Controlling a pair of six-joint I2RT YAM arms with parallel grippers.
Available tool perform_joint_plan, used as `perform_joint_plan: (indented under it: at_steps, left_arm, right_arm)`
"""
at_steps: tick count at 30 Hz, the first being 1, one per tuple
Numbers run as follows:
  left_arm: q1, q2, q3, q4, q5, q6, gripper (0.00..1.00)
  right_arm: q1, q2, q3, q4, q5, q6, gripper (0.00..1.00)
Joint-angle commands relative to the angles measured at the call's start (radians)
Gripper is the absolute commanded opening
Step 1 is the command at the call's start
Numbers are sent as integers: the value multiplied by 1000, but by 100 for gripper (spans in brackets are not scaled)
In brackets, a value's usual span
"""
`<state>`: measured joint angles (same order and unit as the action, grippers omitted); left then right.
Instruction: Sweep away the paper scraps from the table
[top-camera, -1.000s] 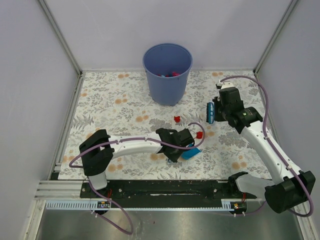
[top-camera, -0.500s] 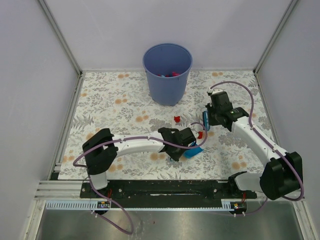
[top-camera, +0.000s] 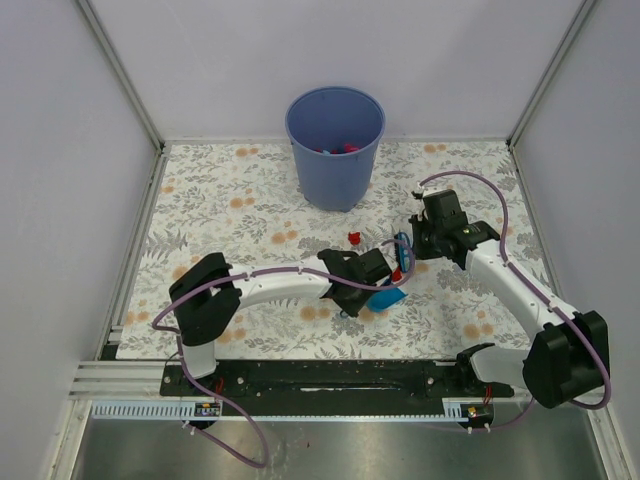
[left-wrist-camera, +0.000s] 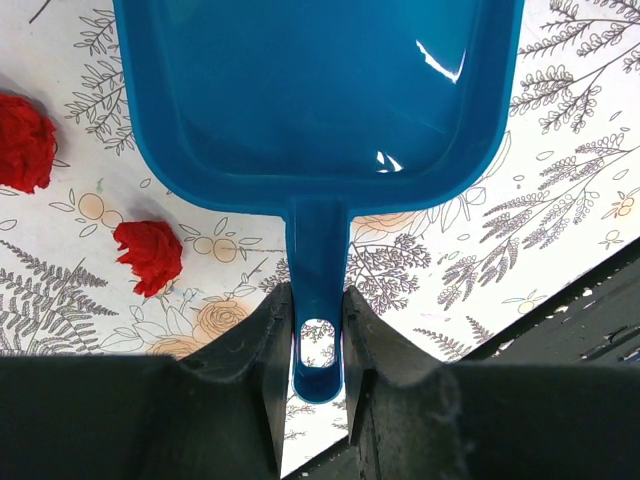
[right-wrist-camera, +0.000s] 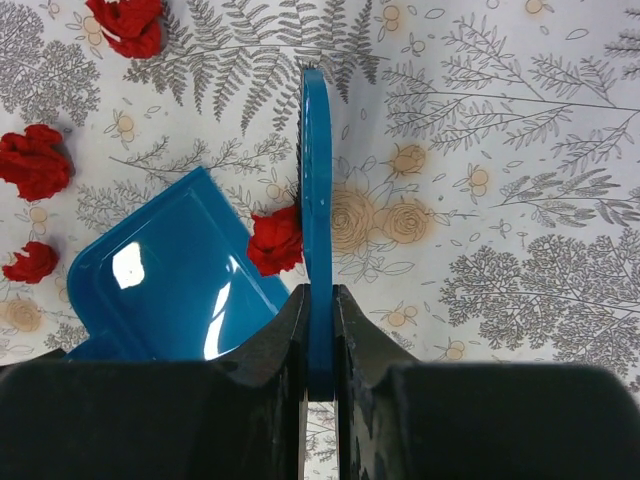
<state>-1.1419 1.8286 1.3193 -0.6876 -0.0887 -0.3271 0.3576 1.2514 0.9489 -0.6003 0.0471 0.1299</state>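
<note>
My left gripper (left-wrist-camera: 318, 300) is shut on the handle of the blue dustpan (left-wrist-camera: 318, 100), which lies flat on the printed table (top-camera: 220, 215). My right gripper (right-wrist-camera: 318, 295) is shut on a thin blue brush (right-wrist-camera: 317, 180) held edge-on. One red paper scrap (right-wrist-camera: 277, 240) touches the brush's left side at the dustpan's (right-wrist-camera: 170, 290) lip. Other scraps lie loose at the far left (right-wrist-camera: 127, 22), at the left (right-wrist-camera: 35, 160) and at the near left (right-wrist-camera: 30, 262). From above, the brush (top-camera: 402, 250) meets the dustpan (top-camera: 382, 299), and a scrap (top-camera: 353, 238) lies just behind them.
A blue bin (top-camera: 335, 145) with red bits inside stands at the back middle of the table. Metal frame posts and white walls close in the sides. A black slotted rail (top-camera: 320, 378) runs along the near edge.
My right arm has swung left and nearer, bringing the brush from the right side up against the dustpan's lip and a scrap. The left arm and dustpan shifted slightly.
</note>
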Motion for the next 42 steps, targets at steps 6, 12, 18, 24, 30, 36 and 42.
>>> perform_joint_plan:
  at_steps: [6, 12, 18, 24, 30, 36, 42]
  left_arm:
    - [14, 23, 64, 7, 17, 23, 0]
    - [16, 29, 70, 11, 26, 22, 0]
    - [16, 29, 74, 17, 27, 20, 0]
    - [16, 23, 63, 26, 17, 20, 0]
    - [18, 5, 24, 56, 21, 13, 0]
    - [18, -23, -15, 79, 17, 7, 0]
    - [18, -51, -38, 92, 10, 2, 0]
  right_arm:
    - [-3, -7, 17, -49, -127, 46, 0]
    - [-2, -24, 34, -111, -147, 122, 0]
    - [-2, -72, 28, -122, -191, 185, 0]
    - [-3, -109, 44, -138, -236, 203, 0]
    - [-2, -124, 47, -162, -303, 212, 0]
    - [-2, -141, 94, -239, -193, 186, 0]
    - [-3, -130, 151, -279, -141, 174, 0]
